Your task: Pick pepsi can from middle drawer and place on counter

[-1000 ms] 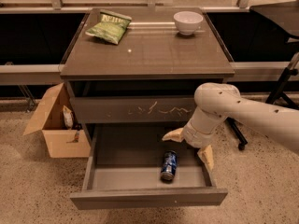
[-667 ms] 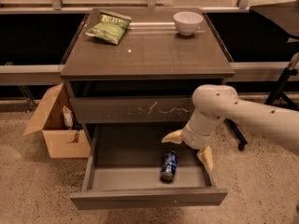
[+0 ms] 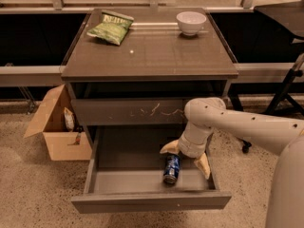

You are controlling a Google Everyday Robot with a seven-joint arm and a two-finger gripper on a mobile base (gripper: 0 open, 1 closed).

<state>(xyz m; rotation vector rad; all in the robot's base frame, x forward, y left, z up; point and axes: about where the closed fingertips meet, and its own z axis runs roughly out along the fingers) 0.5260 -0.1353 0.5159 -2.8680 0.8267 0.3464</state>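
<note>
A squarish, glossy grey-brown desk (image 3: pixel 152 56) forms the top of a drawer cabinet, seen from the front and slightly above. On its back left corner lies a crumpled green snack bag (image 3: pixel 110 28). On the back right stands a small white bowl (image 3: pixel 191 23), well apart from the bag.

Below the top, a shut grey-brown drawer front with white scratches (image 3: pixel 128 112) faces the camera. Under it, the wide, shallow grey-brown middle drawer (image 3: pixel 147 201) is pulled fully out, showing its smooth grey inside.

The small blue pepsi can with silver ends (image 3: pixel 171 168) rests on the drawer floor, right of centre and near the front wall. It seems to lie on its side with its length running front to back.

A white, rounded robot arm (image 3: pixel 247 127) reaches in from the right and bends down into the drawer. Its gripper (image 3: pixel 185 161) hangs low inside the drawer, just above and to the right of the can. The two tan fingers (image 3: pixel 203 164) are spread wide and grasp nothing. One sits just beside the can's rear end; whether it touches is unclear. The other is off to the can's right.

On the speckled floor to the cabinet's left sits an open brown cardboard box (image 3: pixel 54 127).
</note>
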